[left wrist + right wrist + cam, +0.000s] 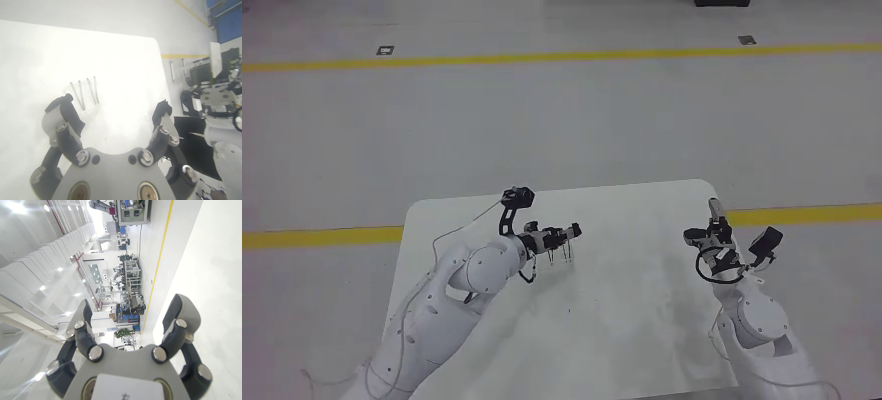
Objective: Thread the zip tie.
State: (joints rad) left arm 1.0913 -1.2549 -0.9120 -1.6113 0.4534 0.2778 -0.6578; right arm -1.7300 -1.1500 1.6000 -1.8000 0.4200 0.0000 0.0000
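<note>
Several thin grey zip ties (85, 92) lie flat on the white table (117, 62), set out as two narrow V shapes. In the top view the zip ties (561, 256) sit left of the table's middle. My left gripper (115, 104) hovers just beside and above them, open, with nothing between its black-taped fingers (68, 106). From above, the left gripper (574, 232) points toward the table's centre. My right gripper (132, 303) is open and empty, raised at the table's right edge and pointing out into the room. In the top view the right gripper (714, 210) is far from the ties.
The table (642, 310) has rounded corners, and its bare top stretches between the two arms. The right arm (217, 106) appears past the table's edge in the left wrist view. Yellow floor lines (542, 57) run beyond the table.
</note>
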